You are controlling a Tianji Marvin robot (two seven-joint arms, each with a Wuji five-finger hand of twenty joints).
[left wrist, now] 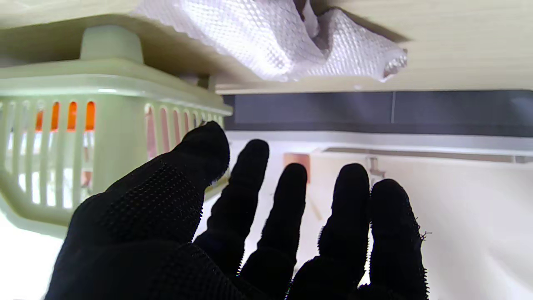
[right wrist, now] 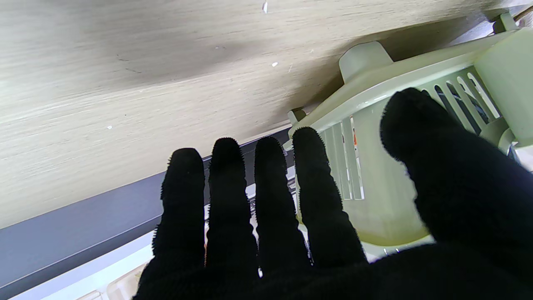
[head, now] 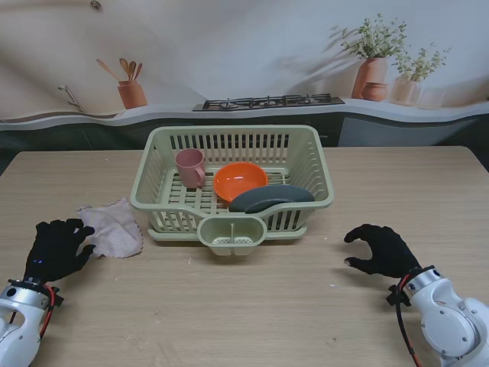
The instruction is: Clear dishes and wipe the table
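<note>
Item: table-clearing scene, dishes stage apparently complete, wiping stage not yet begun.

Dish rack point(head: 321, 164): pale green slatted plastic, centre of the table point(head: 252, 313), with a small cutlery cup point(head: 231, 233) on its near side.
Contents: pink cup point(head: 189, 167) at the left; orange bowl point(head: 240, 180) in the middle; dark grey plate point(head: 271, 198) leaning at the near right. No dishes seen loose on the table.

Cloth point(head: 113, 226): pale pinkish, rumpled, flat on the table just left of the rack.

Left hand point(head: 57, 248): black glove, fingers spread, holding nothing, its fingertips at or just over the cloth's near-left edge; contact cannot be confirmed.

Right hand point(head: 380, 249): black glove, fingers loosely curled and apart, empty, resting near the table right of the rack.

Step in hand (judgement): taking up the cloth.
Next move calls for: left hand coming down on the cloth, gathering or pressing it, then sweeping the bare wood around the rack without knocking it.

Markings: no brand, label or writing readable on any item.
</note>
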